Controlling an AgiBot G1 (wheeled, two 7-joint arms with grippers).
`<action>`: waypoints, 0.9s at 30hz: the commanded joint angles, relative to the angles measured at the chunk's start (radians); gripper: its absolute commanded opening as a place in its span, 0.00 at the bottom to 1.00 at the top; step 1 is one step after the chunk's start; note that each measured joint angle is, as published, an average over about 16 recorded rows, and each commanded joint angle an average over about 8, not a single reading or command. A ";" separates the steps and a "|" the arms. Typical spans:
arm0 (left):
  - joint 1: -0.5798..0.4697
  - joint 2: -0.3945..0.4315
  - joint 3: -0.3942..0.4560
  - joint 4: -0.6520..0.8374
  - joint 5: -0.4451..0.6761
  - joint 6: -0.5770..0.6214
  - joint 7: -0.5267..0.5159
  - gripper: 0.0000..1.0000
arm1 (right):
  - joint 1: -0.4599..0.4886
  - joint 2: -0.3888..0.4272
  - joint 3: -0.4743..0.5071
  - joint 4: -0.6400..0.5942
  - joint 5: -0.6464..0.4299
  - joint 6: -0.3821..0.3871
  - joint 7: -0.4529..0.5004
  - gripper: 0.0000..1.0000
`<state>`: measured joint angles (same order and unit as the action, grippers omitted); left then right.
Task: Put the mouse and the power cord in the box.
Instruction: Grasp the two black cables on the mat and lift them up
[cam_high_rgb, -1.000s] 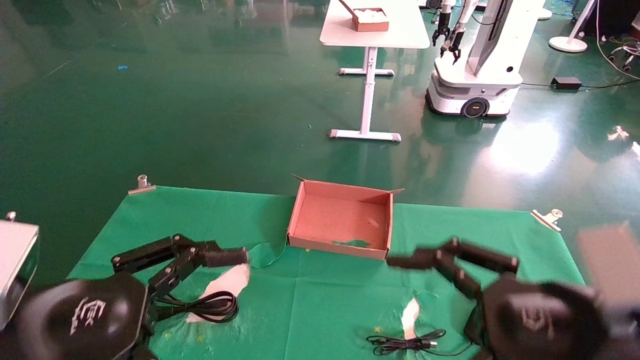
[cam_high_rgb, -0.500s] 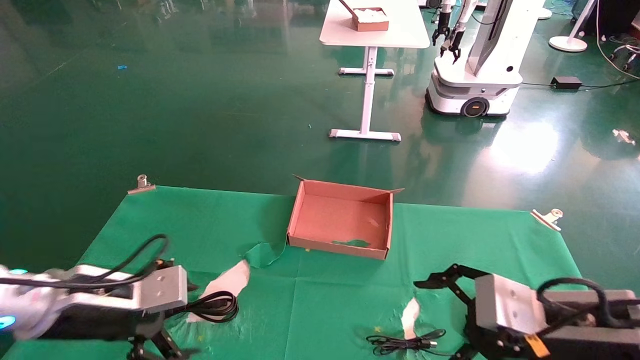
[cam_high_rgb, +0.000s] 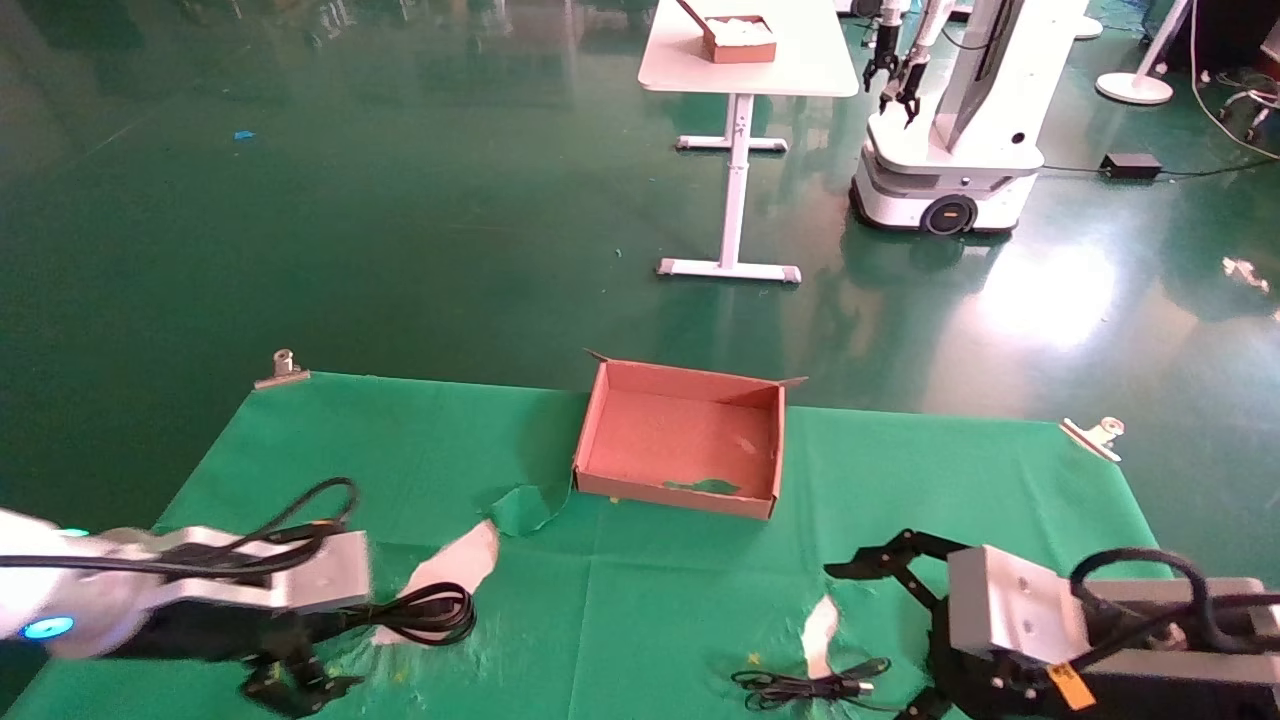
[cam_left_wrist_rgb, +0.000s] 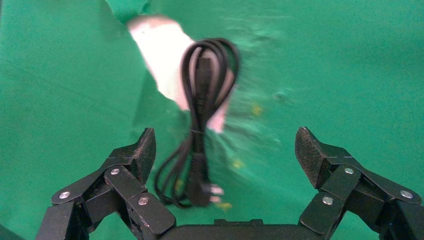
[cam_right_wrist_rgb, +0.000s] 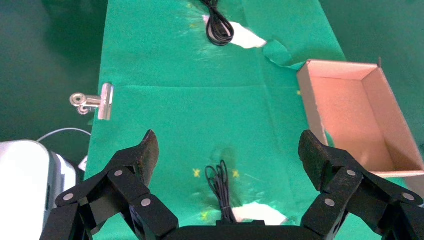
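The mouse itself cannot be seen; its thin cable (cam_high_rgb: 805, 687) runs behind the right gripper (cam_high_rgb: 880, 620).

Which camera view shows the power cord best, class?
The left wrist view: the power cord lies whole between the open left claw's fingers, plug prongs visible. The head view shows its loop, partly behind the left arm. The right wrist view shows only a distant loop.

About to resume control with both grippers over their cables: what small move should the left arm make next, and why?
Probably lower the left gripper straight down onto the power cord. Its fingers are spread wide, the cord's bundled strands and plug lie between them on the green cloth, nothing is held yet, and the box is empty. The right gripper hangs open above the thin cable.
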<state>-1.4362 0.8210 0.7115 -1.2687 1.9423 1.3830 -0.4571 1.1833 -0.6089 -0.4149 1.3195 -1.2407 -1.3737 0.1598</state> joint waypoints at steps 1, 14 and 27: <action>0.005 0.022 0.014 0.010 0.042 -0.024 -0.006 1.00 | 0.000 0.000 0.001 -0.009 0.004 0.001 0.007 1.00; -0.032 0.229 0.103 0.343 0.303 -0.188 -0.018 1.00 | 0.021 0.018 0.008 -0.028 0.018 -0.016 0.039 1.00; -0.061 0.293 0.104 0.506 0.324 -0.263 -0.002 1.00 | 0.011 0.012 0.003 -0.033 0.008 -0.009 0.030 1.00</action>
<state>-1.4966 1.1117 0.8159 -0.7671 2.2641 1.1248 -0.4562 1.1956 -0.5972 -0.4163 1.2875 -1.2464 -1.3808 0.1847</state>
